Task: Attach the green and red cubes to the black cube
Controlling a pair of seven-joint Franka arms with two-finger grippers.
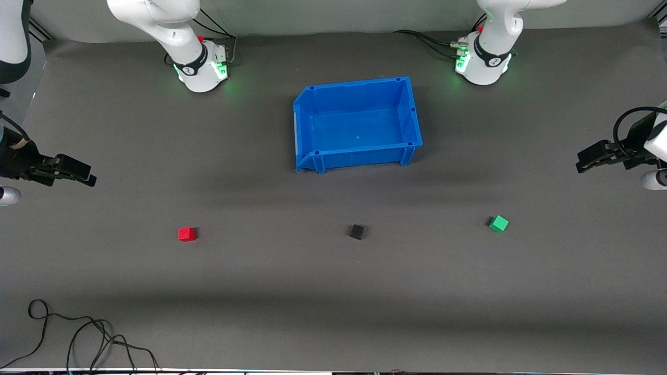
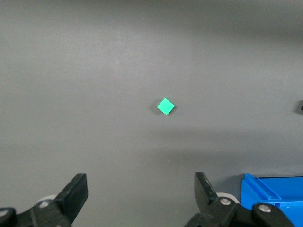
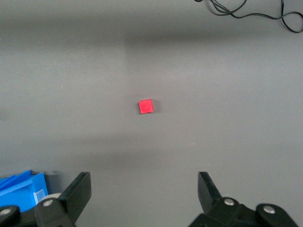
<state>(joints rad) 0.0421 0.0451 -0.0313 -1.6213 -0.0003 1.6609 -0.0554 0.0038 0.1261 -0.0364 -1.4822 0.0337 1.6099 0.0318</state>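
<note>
Nothing is being gripped yet; the left gripper (image 2: pixel 139 198) and right gripper (image 3: pixel 144 196) are hanging wide open and empty above the bench (image 1: pixel 333 291); next, I judge, each is needing to descend, onto the green cube (image 1: pixel 498 224) and red cube (image 1: pixel 186 234), then carry them to the black cube (image 1: pixel 357 232).

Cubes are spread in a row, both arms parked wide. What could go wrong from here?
1. The green cube sits turned on the mat, so the open left tool may clip a corner unless it rotates.
2. The black cube lies loose and could slide when the red cube is pressed against it.
3. The right tool and left one could crowd at the centre.
</note>
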